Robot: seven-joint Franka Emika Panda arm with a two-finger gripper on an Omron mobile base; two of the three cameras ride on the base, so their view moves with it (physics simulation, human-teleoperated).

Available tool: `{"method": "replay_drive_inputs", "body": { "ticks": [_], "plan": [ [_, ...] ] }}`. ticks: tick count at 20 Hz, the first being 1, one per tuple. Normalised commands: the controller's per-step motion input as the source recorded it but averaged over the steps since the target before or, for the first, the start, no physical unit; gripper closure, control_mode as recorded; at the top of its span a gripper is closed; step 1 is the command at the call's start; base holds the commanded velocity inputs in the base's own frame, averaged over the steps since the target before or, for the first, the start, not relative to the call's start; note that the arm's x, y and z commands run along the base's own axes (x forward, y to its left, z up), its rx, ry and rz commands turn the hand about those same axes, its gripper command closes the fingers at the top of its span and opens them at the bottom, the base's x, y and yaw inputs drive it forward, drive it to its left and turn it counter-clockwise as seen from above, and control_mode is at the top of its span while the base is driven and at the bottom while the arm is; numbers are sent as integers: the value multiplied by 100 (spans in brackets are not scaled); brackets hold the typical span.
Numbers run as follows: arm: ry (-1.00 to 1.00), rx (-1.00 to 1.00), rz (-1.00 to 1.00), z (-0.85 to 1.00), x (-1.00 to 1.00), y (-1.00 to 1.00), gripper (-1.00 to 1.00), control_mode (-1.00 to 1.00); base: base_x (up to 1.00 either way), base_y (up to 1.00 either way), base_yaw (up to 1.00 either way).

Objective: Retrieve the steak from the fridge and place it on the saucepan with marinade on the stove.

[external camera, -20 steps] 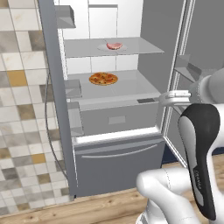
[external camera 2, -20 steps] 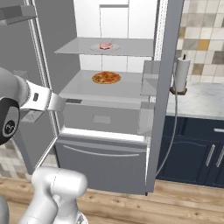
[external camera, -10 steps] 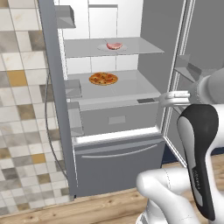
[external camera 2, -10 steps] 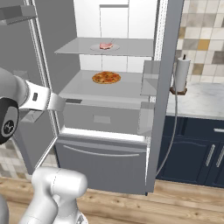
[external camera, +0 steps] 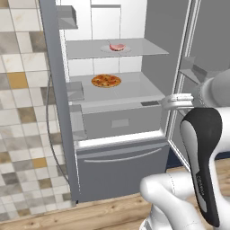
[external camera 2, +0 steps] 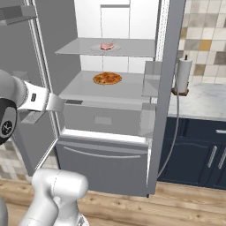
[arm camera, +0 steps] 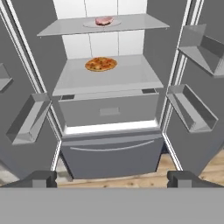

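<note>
The fridge (arm camera: 109, 144) stands with both doors swung wide. The steak (arm camera: 103, 20) lies on a plate on the top shelf (arm camera: 131, 24) — the pizza (arm camera: 101, 64) sits one shelf below. The hand (arm camera: 111, 178) hangs well back, fingers spread, empty.

No legible text, label, brand, number or sign is seen on any surface. A small round mark is carried on the dark joint of the arm (external camera 2: 6, 121) at the left edge of the right base view, and a faint strip of lettering runs down the dark cover of the arm in the left base view, but neither can be read. The fridge (arm camera: 109, 131) doors, shelves and drawer fronts are shown plain, as are the wall tiles (external camera: 20, 117) and the cabinet (external camera 2: 198, 154).
</note>
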Motion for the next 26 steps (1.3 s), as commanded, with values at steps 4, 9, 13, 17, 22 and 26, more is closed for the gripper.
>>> {"method": "replay_drive_inputs", "body": {
  "ticks": [4,9,13,17,22,26],
  "plan": [
    [0,0,0,0,0,0,-100,100,56,13,0],
    [0,0,0,0,0,0,-100,100,70,7,0],
    [0,0,0,0,0,0,-100,100,68,8,0],
    [0,0,0,0,0,0,-100,100,66,8,0],
    [0,0,0,0,0,0,-100,100,61,14,0],
    [0,0,0,0,0,0,-100,100,43,5,0]
  ]
}}
